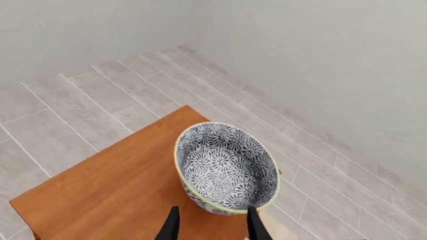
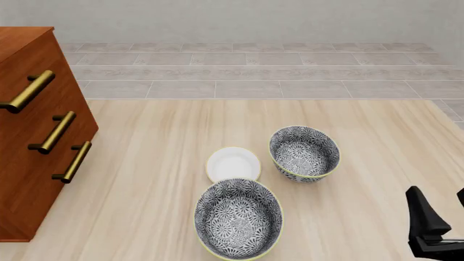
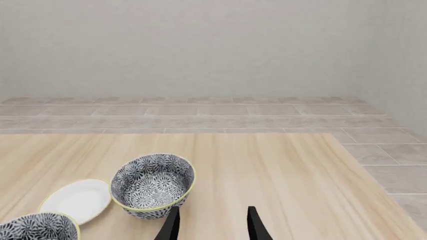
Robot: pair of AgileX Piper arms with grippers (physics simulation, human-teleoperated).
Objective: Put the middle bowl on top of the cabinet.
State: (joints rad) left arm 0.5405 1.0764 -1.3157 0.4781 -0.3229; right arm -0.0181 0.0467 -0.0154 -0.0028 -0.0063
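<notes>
In the left wrist view the middle bowl [image 1: 227, 170], patterned dark grey and white with a pale yellowish rim, sits on the reddish-brown top of the cabinet [image 1: 113, 185], close to its far edge. My left gripper [image 1: 213, 226] is right in front of the bowl, open; one fingertip [image 1: 257, 225] overlaps the near rim. The front view shows the cabinet [image 2: 29, 163] at the left with its brass handles, but neither this bowl nor the left gripper. My right gripper [image 2: 444, 209] hangs open and empty at the table's right front.
Two more patterned bowls [image 2: 305, 152] [image 2: 238, 217] and a small white plate [image 2: 233, 163] stand on the pale wooden table [image 2: 362, 125]. The right wrist view shows a bowl [image 3: 152, 185] and the plate [image 3: 77, 200]. A tiled floor lies beyond.
</notes>
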